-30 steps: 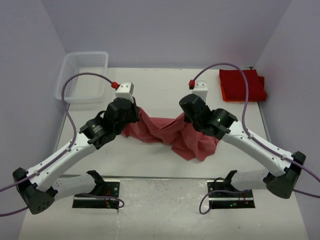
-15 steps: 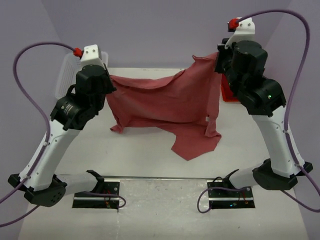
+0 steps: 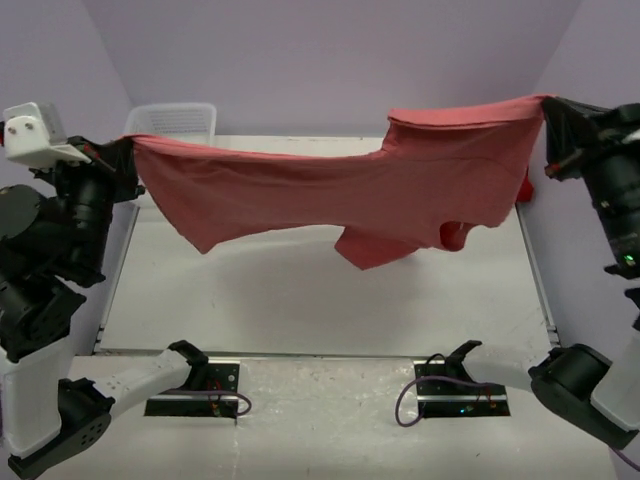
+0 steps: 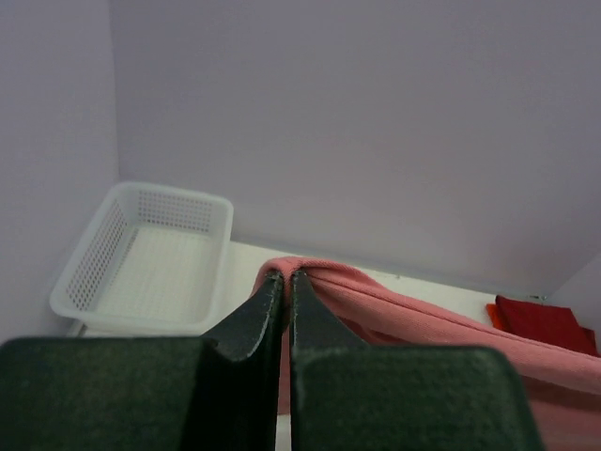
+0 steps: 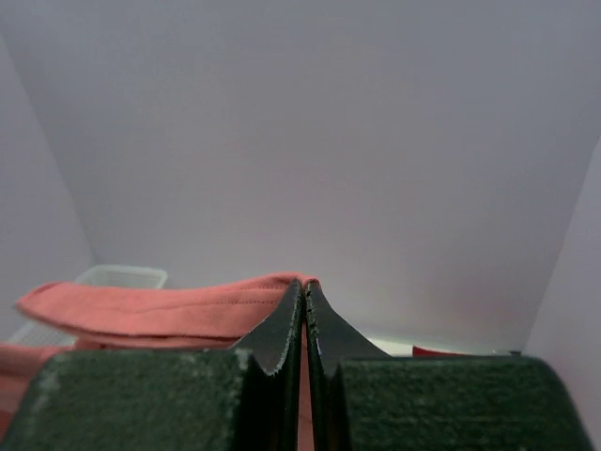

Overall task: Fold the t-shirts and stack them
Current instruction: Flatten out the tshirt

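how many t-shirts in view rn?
2: salmon t-shirt stretched in the air between left claw and right claw; red folded pile at far right, maybe several stacked.

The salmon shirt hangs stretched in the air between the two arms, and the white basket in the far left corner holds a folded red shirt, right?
Not quite. The basket holds nothing, as the left wrist view shows; the folded red shirt lies at the far right. The salmon shirt does hang stretched in the air.
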Controlling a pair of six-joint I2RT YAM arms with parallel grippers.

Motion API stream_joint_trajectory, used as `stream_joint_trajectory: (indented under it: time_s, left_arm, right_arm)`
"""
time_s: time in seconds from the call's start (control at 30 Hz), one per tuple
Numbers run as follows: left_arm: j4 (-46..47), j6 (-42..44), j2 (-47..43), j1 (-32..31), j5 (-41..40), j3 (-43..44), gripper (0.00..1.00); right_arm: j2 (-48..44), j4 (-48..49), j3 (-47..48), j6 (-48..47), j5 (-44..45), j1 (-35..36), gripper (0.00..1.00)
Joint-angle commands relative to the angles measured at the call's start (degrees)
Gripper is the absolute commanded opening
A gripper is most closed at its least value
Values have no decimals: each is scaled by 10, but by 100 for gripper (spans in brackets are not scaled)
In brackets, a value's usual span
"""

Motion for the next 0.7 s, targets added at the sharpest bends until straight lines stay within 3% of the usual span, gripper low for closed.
stream_joint_trajectory:
  time_s: [0.0, 0.3, 0.67]
  left_arm:
    - [37, 50, -1, 2, 26, 38, 0]
    - [41, 47, -5, 3, 100, 85, 0]
    - [51, 73, 27, 2, 66, 110, 0]
  right_arm:
    - [-29, 4, 45, -28, -54, 4, 0]
    - [-92, 11, 39, 10, -218, 3, 0]
    - [-32, 36, 88, 16, -260, 3, 0]
